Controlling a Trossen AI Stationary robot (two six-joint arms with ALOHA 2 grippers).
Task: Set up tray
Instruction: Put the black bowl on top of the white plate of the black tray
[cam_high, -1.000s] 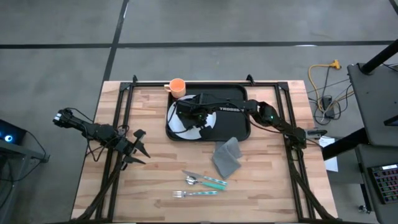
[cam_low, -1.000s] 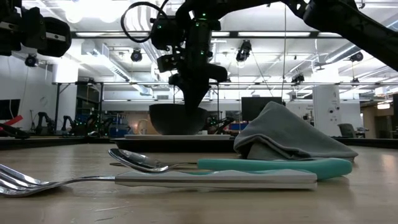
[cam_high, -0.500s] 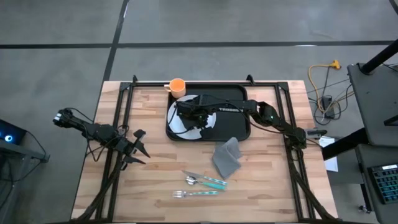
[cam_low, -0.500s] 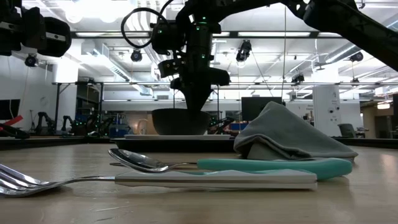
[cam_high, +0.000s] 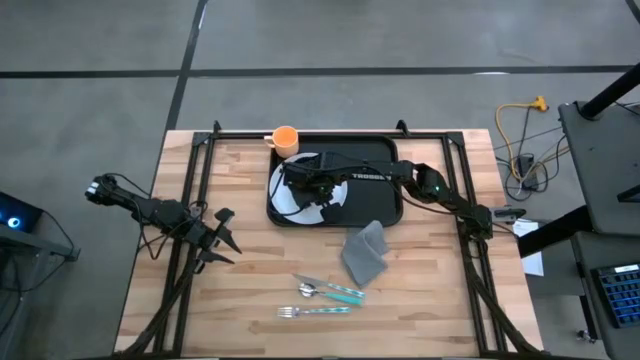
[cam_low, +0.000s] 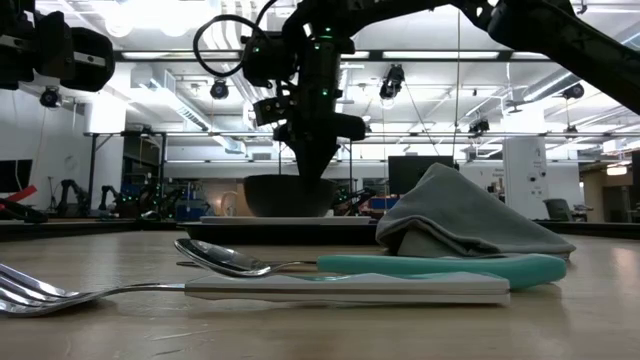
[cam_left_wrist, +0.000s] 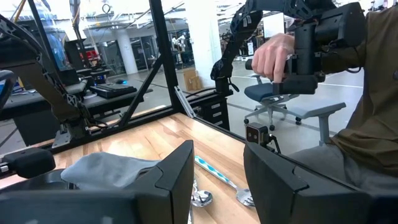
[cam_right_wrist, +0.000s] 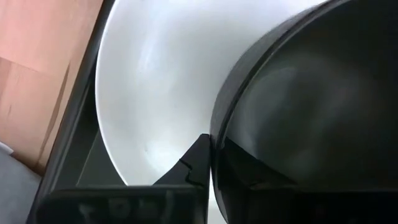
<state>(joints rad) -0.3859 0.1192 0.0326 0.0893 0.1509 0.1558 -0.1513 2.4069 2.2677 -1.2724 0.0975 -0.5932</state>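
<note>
The black tray (cam_high: 385, 205) lies at the table's far middle. A round white plate (cam_high: 281, 196) lies on its left half. A black bowl (cam_low: 290, 196) stands on the plate, and my right gripper (cam_high: 312, 186) is shut on its rim from above. The bowl also fills the right wrist view (cam_right_wrist: 311, 112), with the plate (cam_right_wrist: 155, 93) beside it. My left gripper (cam_high: 222, 240) is open and empty above the table's left side. My right gripper holds the black bowl by its rim (cam_right_wrist: 214, 134), with one finger (cam_right_wrist: 194, 163) outside the wall and the other hidden inside the bowl. The fingers point down from above. The bowl is upright, its base on or just above the white plate.
An orange cup (cam_high: 285, 139) stands on the tray's far left corner. A grey folded napkin (cam_high: 365, 252) lies nearer than the tray. A teal-handled spoon (cam_high: 330, 291) and a fork (cam_high: 315, 311) lie near the front edge. A person's hand (cam_left_wrist: 270, 56) shows beyond the table.
My right gripper has gone down a little with the black bowl, which has come down level onto the white plate and has then kept still.
</note>
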